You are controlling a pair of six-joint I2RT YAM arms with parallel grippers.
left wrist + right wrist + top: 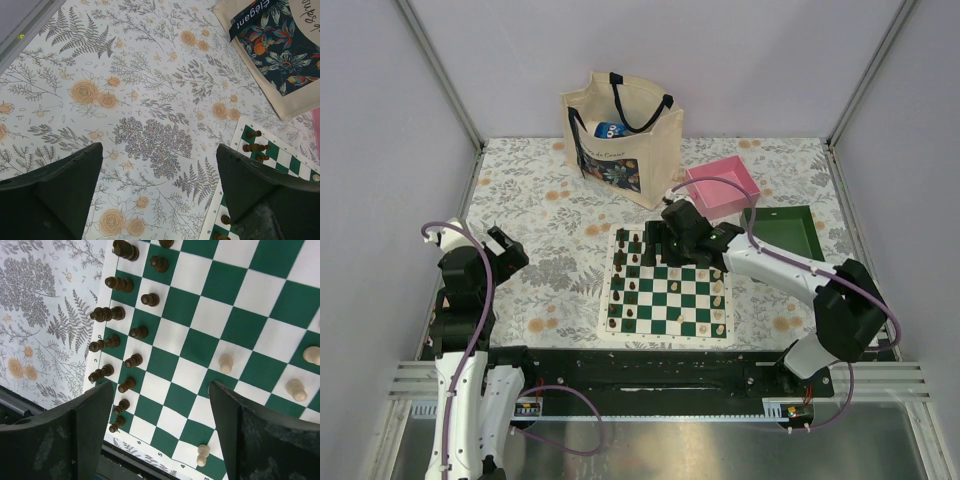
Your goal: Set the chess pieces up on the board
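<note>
Green-and-white chessboard (670, 300), centre of tabletop (540, 200): dark pieces (134, 360) ranked along its left edge, cream pieces (226, 363) apparently incomplete at right. Both empty and spread: right fingers (75, 435) above chessboard, left fingers (55, 195) over tabletop. Next cream placement: descend vertically, clear of neighbours.

The board (200, 347) is checked in dark green and white, and the chess pieces (148, 299) are coloured dark brown or cream.

The tote bag (280, 55) carries the word "Elegant" on its dark floral panel; the script beside it is cut off. The board (200, 347) has "d", "c", "5" and "4" on its border.
</note>
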